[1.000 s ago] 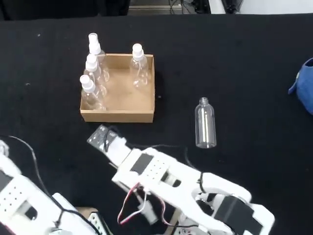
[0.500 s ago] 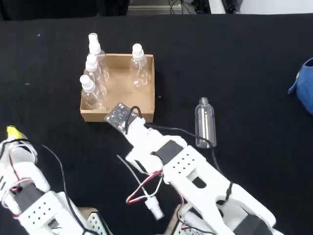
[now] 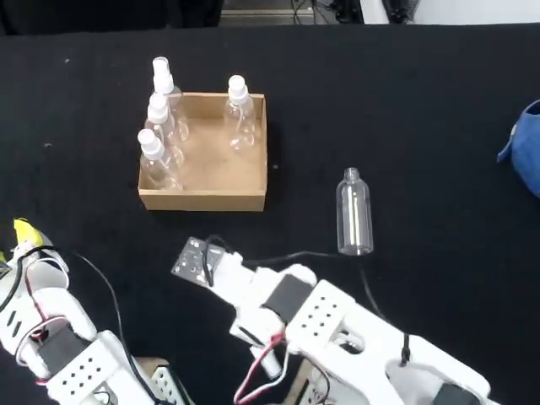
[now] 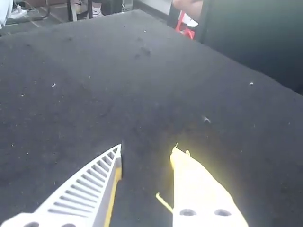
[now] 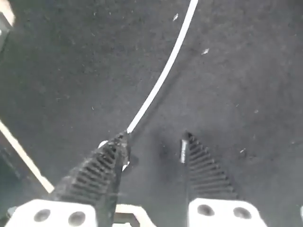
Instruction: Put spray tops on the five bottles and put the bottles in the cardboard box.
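Note:
The cardboard box (image 3: 202, 199) stands at the back left and holds several upright bottles with white spray tops (image 3: 238, 89). One clear bottle (image 3: 354, 213) without a top lies on the black table to the right of the box. A loose spray top (image 3: 270, 364) lies near the front edge, under the right arm (image 3: 321, 316). In the right wrist view its thin white tube (image 5: 161, 80) runs away from the open right gripper (image 5: 154, 137), ending at one black fingertip. My left gripper (image 4: 146, 151) hangs open over bare table at the front left, its yellow fingertip (image 3: 21, 228) showing from above.
A blue object (image 3: 527, 156) pokes in at the right edge. The right arm's black and red cables (image 3: 253, 384) trail over the table near the front. Bare black cloth lies between the box and the lying bottle.
The right arm stretched toward the box's front wall, then drew back toward the front edge, over the loose spray top. The left arm shifted, and its yellow fingertip came into view.

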{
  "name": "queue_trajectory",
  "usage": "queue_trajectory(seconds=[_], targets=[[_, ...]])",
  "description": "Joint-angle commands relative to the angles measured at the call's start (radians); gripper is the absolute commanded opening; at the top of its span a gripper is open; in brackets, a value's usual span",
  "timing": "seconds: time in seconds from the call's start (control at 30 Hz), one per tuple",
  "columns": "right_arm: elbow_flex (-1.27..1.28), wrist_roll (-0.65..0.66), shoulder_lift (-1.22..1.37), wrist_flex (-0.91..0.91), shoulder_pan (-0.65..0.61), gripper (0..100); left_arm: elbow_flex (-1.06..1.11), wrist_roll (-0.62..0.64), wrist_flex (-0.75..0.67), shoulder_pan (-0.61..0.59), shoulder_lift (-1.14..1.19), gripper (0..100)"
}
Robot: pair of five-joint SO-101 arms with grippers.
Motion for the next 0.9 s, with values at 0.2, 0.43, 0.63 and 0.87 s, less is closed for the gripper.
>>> queue_trajectory(seconds=[0.2,0.43,0.63,0.87], targets=[[0.147,0.008,-0.059,-0.11,-0.015,19.8,-0.016,0.003,-0.021,0.061,-0.015,3],[0.076,-0.043,-0.065,-0.123,-0.02,19.8,-0.019,0.002,-0.021,0.053,-0.015,3],[0.045,-0.192,-0.058,-0.123,-0.12,19.8,-0.018,0.005,-0.021,0.021,-0.015,3],[0.205,-0.195,-0.058,-0.275,-0.249,19.8,-0.016,0.006,-0.021,0.01,-0.015,3]])
